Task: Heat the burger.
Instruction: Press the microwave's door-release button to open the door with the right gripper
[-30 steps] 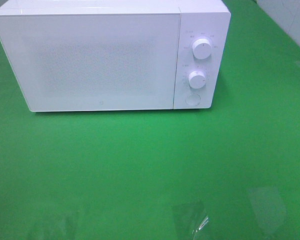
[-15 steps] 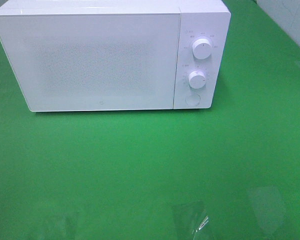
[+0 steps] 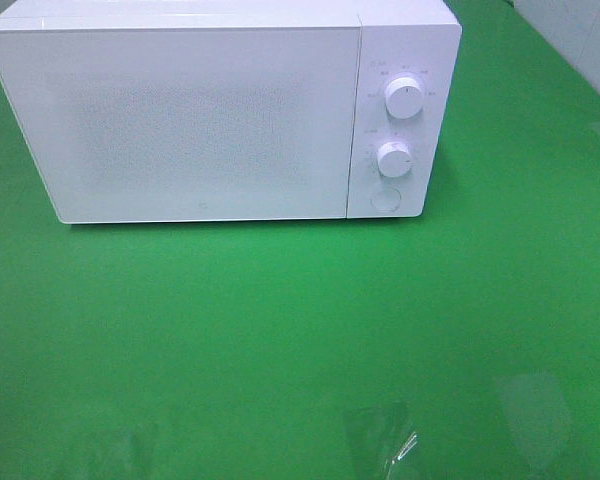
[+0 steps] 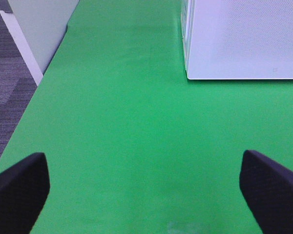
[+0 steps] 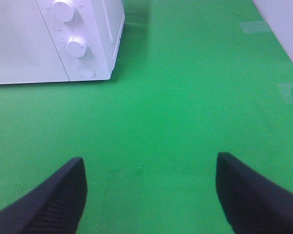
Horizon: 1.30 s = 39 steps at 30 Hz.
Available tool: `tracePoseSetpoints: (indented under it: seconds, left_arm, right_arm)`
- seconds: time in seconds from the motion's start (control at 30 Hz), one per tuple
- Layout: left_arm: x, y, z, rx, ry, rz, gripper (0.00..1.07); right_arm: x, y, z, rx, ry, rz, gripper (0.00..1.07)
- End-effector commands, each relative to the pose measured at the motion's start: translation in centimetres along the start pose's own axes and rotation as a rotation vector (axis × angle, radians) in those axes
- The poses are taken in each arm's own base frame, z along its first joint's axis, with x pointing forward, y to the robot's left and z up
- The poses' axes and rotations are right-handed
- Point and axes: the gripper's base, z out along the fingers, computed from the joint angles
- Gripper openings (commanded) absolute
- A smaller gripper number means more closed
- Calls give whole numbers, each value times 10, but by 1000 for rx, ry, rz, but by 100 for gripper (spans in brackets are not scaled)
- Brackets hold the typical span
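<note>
- left gripper (image 4: 145,180): jaws spread wide and empty, only bare green table (image 4: 122,126) between them. it hangs well short of the hinge-side corner of the microwave (image 4: 244,39).
- right gripper (image 5: 150,170): jaws parted too, a touch less wide by my eye, holding nothing. the control end of the microwave lies ahead of it and off to one side.
- microwave door (image 3: 180,120) is shut. upper knob (image 3: 405,98), lower knob (image 3: 393,158) and a round button (image 3: 384,199) sit on the panel beside it.
- a couple of clear tape patches (image 3: 380,440) lie on the near table, nothing else.
- burger: not in any of my views. the door is frosted white, so i cannot tell whether the burger sits inside.
- handling, my judgement: a burger is light but soft and stacked, and the glossy bun is likely slippery. squeezing hard would crush it or slide the layers apart.
- i'd take it low across the sides, jaws spanning bun and patty together, with a gentle close. if it rides on a plate, i'd grip the rim instead.
</note>
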Motion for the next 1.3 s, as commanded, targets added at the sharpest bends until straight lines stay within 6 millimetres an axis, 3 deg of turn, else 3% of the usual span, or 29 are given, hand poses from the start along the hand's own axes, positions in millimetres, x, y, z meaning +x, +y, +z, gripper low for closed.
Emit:
tracePoseSetpoints:
  seconds: [0.03, 0.27, 0.53, 0.57, 0.67, 0.8, 1.3]
  left_arm:
    - [1, 0, -2, -1, -19, 0, 98]
    - [1, 0, -2, -1, -19, 0, 98]
    - [1, 0, -2, -1, -19, 0, 98]
    - [1, 0, -2, -1, -19, 0, 98]
    - [1, 0, -2, -1, -19, 0, 98]
    - [1, 0, -2, -1, -19, 0, 98]
    - [1, 0, -2, -1, -19, 0, 98]
  right_arm:
    - [2, -1, -3, 11, -21, 9, 73]
    - [-15, 0, -10, -1, -140, 9, 73]
    - [-38, 4, 11, -17, -216, -2, 73]
    - [-42, 6, 28, -23, -217, -8, 73]
    - [-42, 7, 34, -25, -211, -10, 73]
    - [-49, 10, 64, -39, -223, -18, 73]
    - [-59, 18, 131, -65, -167, -17, 73]
